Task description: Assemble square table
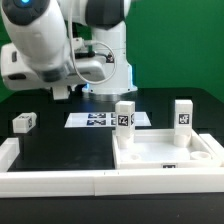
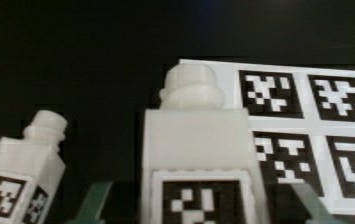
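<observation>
Raised arm (image 1: 45,45) — gripper (image 2: 186,203) clasps leg (image 2: 195,130) (tagged).

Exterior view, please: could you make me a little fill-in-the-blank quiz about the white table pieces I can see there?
1. In the exterior view, ___ legs stand upright on the square tabletop.
2. Another leg lies on the black surface, on the exterior view's ___ side.
3. The marker board is white, and its tags are printed in ___.

Missing words: two; left; black.
</observation>
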`<state>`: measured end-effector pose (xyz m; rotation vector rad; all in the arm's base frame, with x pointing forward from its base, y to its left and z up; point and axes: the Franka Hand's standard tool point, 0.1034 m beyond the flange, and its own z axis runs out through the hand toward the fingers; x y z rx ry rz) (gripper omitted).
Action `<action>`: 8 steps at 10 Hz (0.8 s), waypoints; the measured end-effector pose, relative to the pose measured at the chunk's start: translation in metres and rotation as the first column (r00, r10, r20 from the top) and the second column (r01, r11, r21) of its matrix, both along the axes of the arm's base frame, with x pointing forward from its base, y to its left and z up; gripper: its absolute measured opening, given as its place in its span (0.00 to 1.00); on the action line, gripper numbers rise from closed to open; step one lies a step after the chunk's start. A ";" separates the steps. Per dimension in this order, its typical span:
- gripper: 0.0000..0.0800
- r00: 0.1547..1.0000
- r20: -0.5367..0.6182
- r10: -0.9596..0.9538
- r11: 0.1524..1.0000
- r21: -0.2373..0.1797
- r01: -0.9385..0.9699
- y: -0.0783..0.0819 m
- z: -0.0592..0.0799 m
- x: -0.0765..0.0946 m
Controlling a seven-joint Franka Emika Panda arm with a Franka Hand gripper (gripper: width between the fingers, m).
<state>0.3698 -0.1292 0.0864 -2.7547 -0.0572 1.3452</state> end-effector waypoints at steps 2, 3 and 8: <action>0.36 0.994 0.105 0.015 1.000 -0.004 -0.015 -0.002 -0.005 0.009; 0.36 0.985 0.172 0.016 1.000 -0.008 -0.015 -0.001 -0.004 0.011; 0.36 0.909 0.416 0.020 1.000 0.003 -0.023 0.018 0.034 0.063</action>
